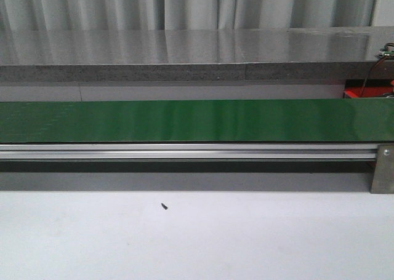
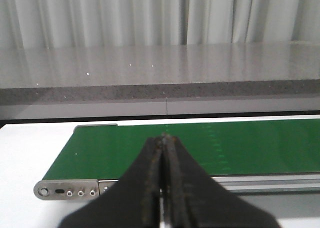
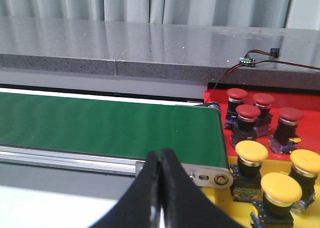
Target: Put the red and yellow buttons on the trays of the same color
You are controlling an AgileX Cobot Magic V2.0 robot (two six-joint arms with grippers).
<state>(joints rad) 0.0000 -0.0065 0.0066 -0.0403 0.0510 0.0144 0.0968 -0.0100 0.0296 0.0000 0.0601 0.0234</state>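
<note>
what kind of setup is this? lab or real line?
Looks like a lab sorting mock-up, not a real line: a short green conveyor belt on an aluminium rail, curtains behind, loose wiring, and red buttons and yellow buttons already sorted onto matching trays.

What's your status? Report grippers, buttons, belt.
Left gripper shut, empty. Right gripper shut, empty. Four red buttons on red tray, three yellow buttons on yellow tray. Green conveyor belt bare.
</note>
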